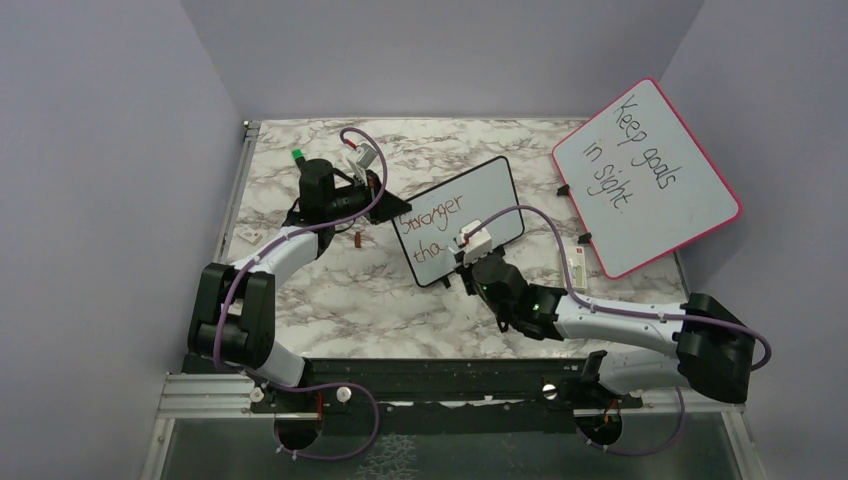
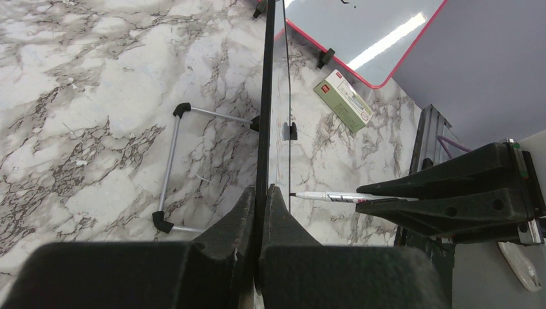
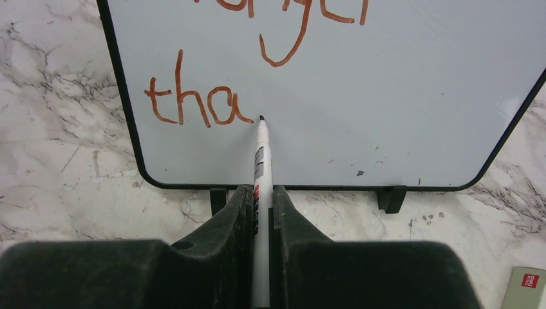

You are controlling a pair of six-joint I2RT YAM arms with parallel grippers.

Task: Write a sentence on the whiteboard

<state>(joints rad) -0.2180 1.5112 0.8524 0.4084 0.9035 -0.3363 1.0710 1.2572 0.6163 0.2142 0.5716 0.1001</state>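
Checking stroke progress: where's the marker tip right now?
Right wrist view: the marker, clamped in the right gripper, has its tip at the whiteboard, just right of the "a" in "tha" on the second line.

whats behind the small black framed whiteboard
A silver wire prop with black corner caps rests on the marble table behind the whiteboard, joined to its back. In the top view the board hides it.

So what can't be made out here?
Right wrist: top line of the sentence is cut off by the upper edge.
Left wrist: the whiteboard shows edge-on, so its writing is hidden.
Top: the marker is hidden under the right arm.
Box label: too small in every view.
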